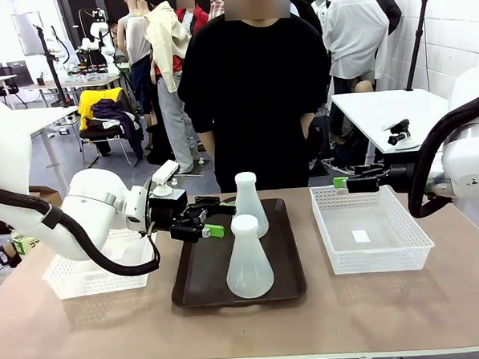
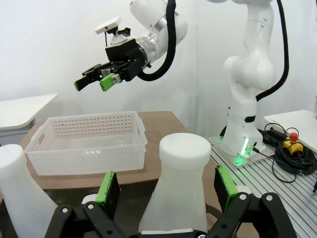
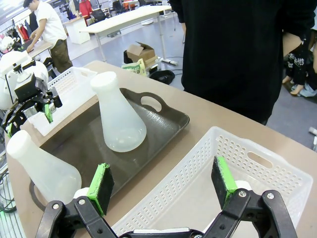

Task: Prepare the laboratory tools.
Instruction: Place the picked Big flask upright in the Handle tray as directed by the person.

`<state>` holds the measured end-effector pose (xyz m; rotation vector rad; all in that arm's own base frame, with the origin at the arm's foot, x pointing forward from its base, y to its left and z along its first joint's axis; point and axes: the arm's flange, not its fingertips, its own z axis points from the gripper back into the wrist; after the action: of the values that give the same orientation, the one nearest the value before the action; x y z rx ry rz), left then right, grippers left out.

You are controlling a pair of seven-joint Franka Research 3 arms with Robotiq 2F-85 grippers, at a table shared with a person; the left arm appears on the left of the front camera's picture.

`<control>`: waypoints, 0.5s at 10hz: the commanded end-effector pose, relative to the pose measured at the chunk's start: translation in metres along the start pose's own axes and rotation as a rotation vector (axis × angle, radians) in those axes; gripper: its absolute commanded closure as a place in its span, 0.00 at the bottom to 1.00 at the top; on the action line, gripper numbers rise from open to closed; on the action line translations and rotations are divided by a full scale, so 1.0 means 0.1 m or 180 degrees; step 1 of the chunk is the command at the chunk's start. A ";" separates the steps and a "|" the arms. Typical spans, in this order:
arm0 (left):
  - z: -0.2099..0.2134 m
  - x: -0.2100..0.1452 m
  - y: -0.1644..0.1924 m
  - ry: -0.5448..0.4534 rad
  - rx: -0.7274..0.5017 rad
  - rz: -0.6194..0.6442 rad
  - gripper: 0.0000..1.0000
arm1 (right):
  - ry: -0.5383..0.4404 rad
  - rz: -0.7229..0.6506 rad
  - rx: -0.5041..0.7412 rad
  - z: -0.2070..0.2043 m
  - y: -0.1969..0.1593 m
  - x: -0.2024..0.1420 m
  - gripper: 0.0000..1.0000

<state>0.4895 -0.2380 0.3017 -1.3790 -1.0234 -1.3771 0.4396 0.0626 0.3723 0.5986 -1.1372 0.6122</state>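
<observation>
flasks: near flask [image 1: 248, 258] and far flask [image 1: 249, 203] standing on tray [image 1: 195, 285], frame centre | left gripper [image 1: 212, 221] jaws open, hovering beside near flask | right gripper [image 1: 341, 182] jaws open, over right basket [image 1: 372, 257] | step: approaching grasp; next: straddling neck, closing

A: what kind of place is this?

B: robotics lab for sure. White robot arm bolted to a slotted metal base plate [image 2: 277, 178], red emergency-stop button box [image 2: 290, 139] with cables beside it.

A: and further back?

B: white folding work tables [image 1: 384, 107], black tripod stands [image 1: 53, 65], people working at benches.
</observation>
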 end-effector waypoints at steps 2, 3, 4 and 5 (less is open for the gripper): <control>0.00 0.01 0.00 -0.0027 -0.0015 -0.0051 0.00 | 0.0021 -0.0032 -0.0019 0.00 0.02 -0.01 0.00; 0.00 0.01 0.00 -0.0027 -0.0015 -0.0051 0.00 | 0.0021 -0.0032 -0.0019 0.00 0.02 -0.01 0.00; 0.00 0.01 0.00 -0.0027 -0.0015 -0.0051 0.00 | 0.0021 -0.0032 -0.0019 0.00 0.02 -0.01 0.00; 0.00 0.01 0.00 -0.0027 -0.0015 -0.0051 0.00 | 0.0021 -0.0032 -0.0019 0.00 0.02 -0.01 0.00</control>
<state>0.4895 -0.2380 0.3017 -1.3790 -1.0234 -1.3771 0.4396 0.0626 0.3723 0.5986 -1.1372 0.6122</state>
